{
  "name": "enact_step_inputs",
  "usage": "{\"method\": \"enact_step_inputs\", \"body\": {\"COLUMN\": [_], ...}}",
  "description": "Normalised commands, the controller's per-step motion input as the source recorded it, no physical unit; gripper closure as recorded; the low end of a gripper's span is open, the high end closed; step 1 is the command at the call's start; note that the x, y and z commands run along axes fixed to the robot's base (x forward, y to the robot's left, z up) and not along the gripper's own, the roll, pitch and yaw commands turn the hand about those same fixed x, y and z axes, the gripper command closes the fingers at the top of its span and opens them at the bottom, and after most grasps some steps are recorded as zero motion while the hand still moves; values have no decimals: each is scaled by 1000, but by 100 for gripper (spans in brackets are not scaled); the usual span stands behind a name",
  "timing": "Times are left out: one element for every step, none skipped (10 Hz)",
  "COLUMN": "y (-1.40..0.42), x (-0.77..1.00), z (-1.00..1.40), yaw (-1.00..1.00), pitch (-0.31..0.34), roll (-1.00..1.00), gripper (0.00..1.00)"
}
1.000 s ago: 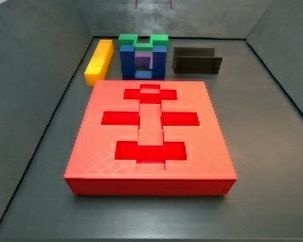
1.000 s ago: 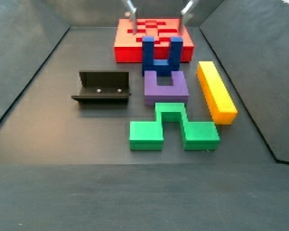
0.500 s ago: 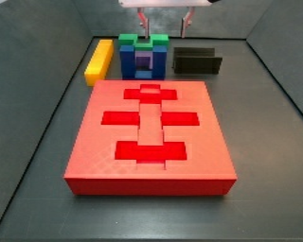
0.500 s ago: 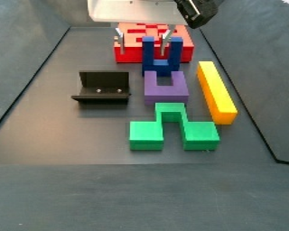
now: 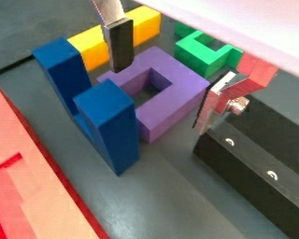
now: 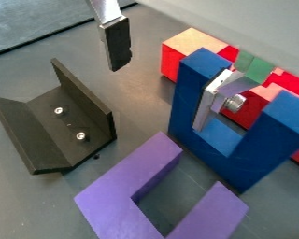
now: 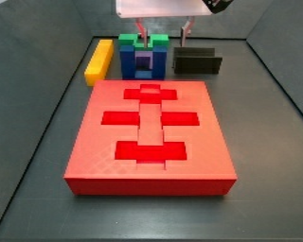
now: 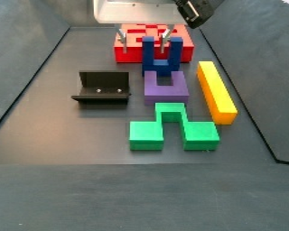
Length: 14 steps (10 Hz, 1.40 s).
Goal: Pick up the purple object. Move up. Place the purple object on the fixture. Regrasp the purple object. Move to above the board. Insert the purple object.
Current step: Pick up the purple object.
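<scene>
The purple object point(image 8: 166, 86) lies flat on the floor, a U-shaped block between the upright blue block point(image 8: 161, 56) and the green block point(image 8: 172, 126). Both wrist views show it from close up point(image 5: 159, 93) point(image 6: 164, 191). My gripper point(image 8: 148, 43) hangs open above the blue block, near the end of the red board point(image 8: 135, 34), with nothing between its fingers point(image 5: 119, 42). The fixture point(image 8: 101, 87) stands to one side of the purple object, also seen in a wrist view point(image 6: 59, 121). In a side view the board point(image 7: 151, 132) fills the foreground and my gripper point(image 7: 161, 36) is behind it.
A long yellow block point(image 8: 216, 90) lies beside the purple object, on the side away from the fixture. The blue block point(image 6: 234, 131) stands tall right next to the purple object. Dark sloping walls close in the floor.
My gripper has come down into both side views from above and is now lower over the blue block. The blocks have not moved.
</scene>
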Motion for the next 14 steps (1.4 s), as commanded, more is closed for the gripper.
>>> {"method": "enact_step_inputs", "body": {"y": [0, 0, 0, 0, 0, 14, 63, 86, 83, 17, 0, -51, 0, 0], "x": [40, 0, -11, -31, -9, 0, 0, -40, -66, -57, -6, 0, 0, 77], "z": [-114, -151, -157, -151, -143, -131, -220, -306, -369, -340, -231, -163, -134, -140], "yaw": [0, 0, 0, 0, 0, 0, 0, 0, 0, 0, 0, 0, 0, -34], "pitch": [0, 0, 0, 0, 0, 0, 0, 0, -17, -29, -14, 0, 0, 0], "roll": [67, 74, 70, 73, 97, 130, 144, 140, 139, 120, 74, 63, 101, 137], "gripper": [0, 0, 0, 0, 0, 0, 0, 0, 0, 0, 0, 0, 0, 0]}}
